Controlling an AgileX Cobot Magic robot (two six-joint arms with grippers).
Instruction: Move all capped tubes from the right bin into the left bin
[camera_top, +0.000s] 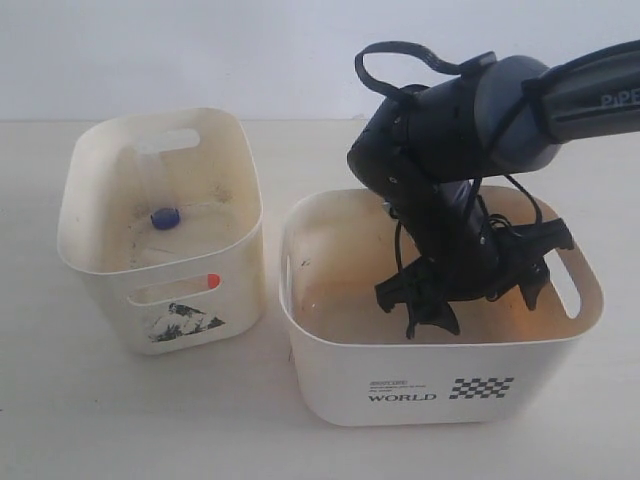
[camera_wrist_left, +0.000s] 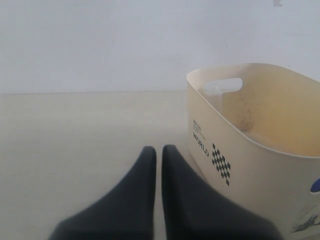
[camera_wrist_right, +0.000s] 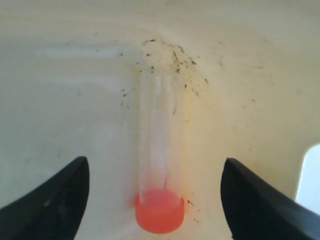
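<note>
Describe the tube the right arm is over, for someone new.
Start at the wide cream bin marked WORLD, where the right end effector reaches in. On its speckled floor, between the open fingers, lies a clear tube. Its orange-red cap sets it apart from the blue-capped tube in the narrower bin.

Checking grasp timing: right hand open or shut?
Open: the right hand jaws stand wide apart, flanking the orange-capped tube without touching it.
</note>
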